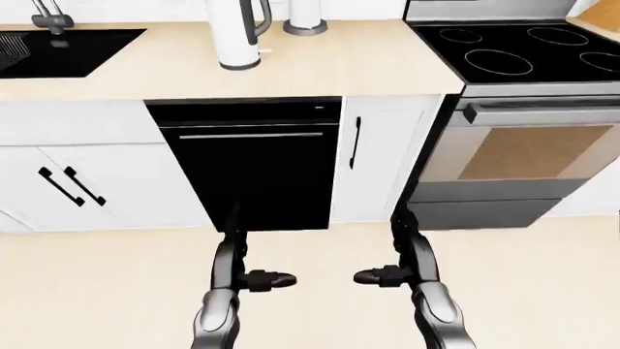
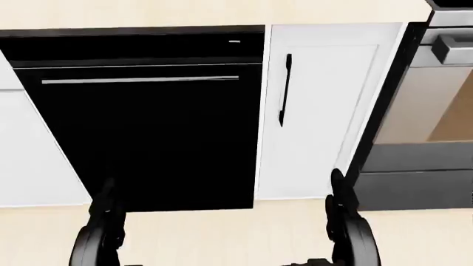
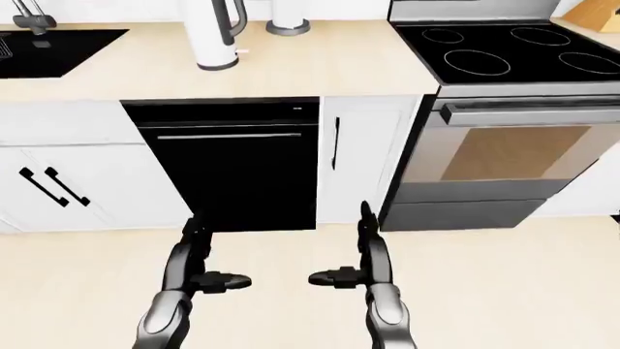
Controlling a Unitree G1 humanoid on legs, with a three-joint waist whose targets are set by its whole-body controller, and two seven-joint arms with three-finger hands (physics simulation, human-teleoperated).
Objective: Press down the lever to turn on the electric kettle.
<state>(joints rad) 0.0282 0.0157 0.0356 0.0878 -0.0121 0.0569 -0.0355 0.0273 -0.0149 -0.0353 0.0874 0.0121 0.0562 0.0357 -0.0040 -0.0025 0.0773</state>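
The white electric kettle (image 1: 238, 35) with a grey handle stands on the beige counter (image 1: 320, 65) at the top of the left-eye view, above the black dishwasher; its top and lever are cut off by the frame edge. My left hand (image 1: 271, 278) and right hand (image 1: 376, 276) hang low over the floor, far below the counter, fingers pointing forward and open, holding nothing. The head view shows my hands (image 2: 100, 233) at the bottom.
A black dishwasher (image 1: 250, 163) sits under the kettle. A black sink (image 1: 58, 51) is at top left, a black stove (image 1: 523, 51) with oven at right. A white cylinder (image 1: 305, 18) stands right of the kettle. A narrow white cabinet door (image 1: 383, 153) sits between dishwasher and oven.
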